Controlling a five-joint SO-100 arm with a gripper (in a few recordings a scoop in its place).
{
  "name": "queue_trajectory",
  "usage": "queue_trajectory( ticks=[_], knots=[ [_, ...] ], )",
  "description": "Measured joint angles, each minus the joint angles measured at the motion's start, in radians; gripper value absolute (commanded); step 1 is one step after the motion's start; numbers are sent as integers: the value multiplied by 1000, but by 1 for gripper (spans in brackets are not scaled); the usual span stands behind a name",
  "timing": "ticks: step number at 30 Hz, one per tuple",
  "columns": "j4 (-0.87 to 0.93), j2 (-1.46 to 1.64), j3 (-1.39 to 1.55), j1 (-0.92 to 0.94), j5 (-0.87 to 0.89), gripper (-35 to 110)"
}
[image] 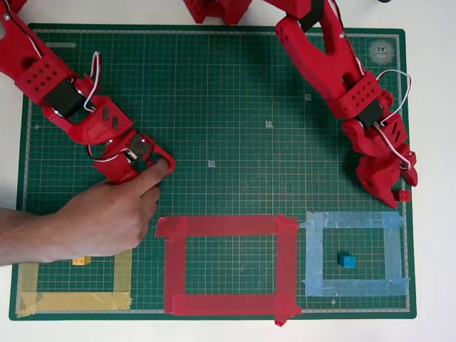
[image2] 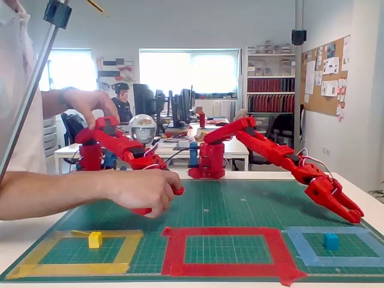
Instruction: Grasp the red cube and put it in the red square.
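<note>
Along the near edge of the green mat (image: 235, 107) on the white bench (image: 431, 142) lie 3 tape frames: a yellow frame (image: 122, 274) holding a yellow cube (image: 81, 261), the red square (image: 178, 263) in the middle, and a light blue frame (image: 313, 256) with a blue cube (image: 347, 261) inside. Just beyond the blue frame's far right corner in the overhead view, the red cube (image: 404, 194) sits at the tip of the fingers (image: 396, 194), well apart from the red square. The fingers are part open, but I cannot tell whether they grip the cube.
</note>
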Motion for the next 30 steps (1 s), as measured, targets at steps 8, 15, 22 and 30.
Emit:
queue_trajectory(
  ticks=[8, 15, 22, 30],
  knots=[
    [0, 0, -2, 0, 0, 16],
    [0, 0, -2, 0, 0, 1],
    [0, 0, -2, 2, 0, 1],
    [0, 138, 184, 11, 11, 1]
  ],
)
